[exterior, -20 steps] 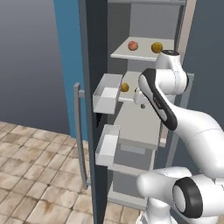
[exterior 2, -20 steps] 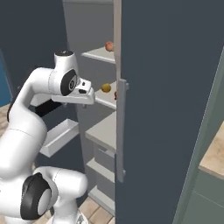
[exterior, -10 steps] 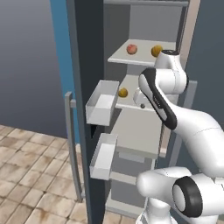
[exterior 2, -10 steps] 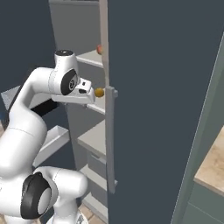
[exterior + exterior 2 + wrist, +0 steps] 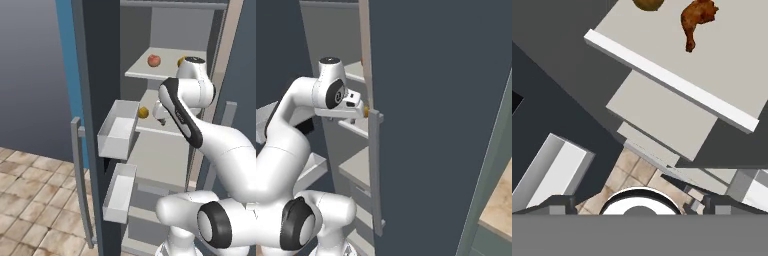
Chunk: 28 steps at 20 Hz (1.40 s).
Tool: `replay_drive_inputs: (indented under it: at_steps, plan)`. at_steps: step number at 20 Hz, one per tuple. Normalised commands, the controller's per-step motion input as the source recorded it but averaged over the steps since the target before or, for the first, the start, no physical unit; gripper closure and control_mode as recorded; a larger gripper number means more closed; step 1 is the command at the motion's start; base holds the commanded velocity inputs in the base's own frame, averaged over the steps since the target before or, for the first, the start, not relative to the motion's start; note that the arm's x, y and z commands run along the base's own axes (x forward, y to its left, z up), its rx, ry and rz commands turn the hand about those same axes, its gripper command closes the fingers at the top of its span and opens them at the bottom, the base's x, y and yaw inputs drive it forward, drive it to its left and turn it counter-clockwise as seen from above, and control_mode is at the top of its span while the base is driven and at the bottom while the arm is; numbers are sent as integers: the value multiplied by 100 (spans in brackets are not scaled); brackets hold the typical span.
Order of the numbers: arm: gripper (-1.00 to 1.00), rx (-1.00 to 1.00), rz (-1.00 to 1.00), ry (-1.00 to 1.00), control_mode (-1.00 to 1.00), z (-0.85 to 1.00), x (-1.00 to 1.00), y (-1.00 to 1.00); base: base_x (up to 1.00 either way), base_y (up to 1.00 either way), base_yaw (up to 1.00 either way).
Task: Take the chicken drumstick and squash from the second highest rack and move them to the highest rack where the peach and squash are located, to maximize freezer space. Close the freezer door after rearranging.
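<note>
Overhead, knobbly brown chicken drumstick (image 5: pixel 696 21), round yellowish squash (image 5: pixel 648 4), flat grey rack (image 5: pixel 712 65).

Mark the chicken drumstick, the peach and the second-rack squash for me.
chicken drumstick (image 5: pixel 696 20), hand view, on the meaty upper part.
peach (image 5: pixel 154 60), left base view, on its front face.
squash (image 5: pixel 143 112), left base view, on its rounded side.

Kitchen's pretty plain: beige tiled floor (image 5: pixel 30 200) at lower left, a flat grey wall (image 5: pixel 30 65) behind it with a blue panel (image 5: pixel 67 60) running down next to the dark door edge. In the right base view a light wooden counter (image 5: pixel 498 205) sits at the far right.
</note>
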Motion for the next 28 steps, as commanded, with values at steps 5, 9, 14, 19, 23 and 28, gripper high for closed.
replay_drive_inputs:
  at_steps: [5,9,14,19,23,28]
  plan:
    - [-100,0,0,0,100,0,0,0,40,24,0]
    - [-100,0,0,0,100,0,0,0,37,14,0]
    - [-100,0,3,0,-100,-2,0,2,19,3,0]
    - [-100,0,15,0,-100,-11,-34,29,0,0,0]
    - [-100,0,1,0,-100,-2,-20,72,0,0,0]
    - [-100,0,0,0,-100,0,-1,81,0,0,0]
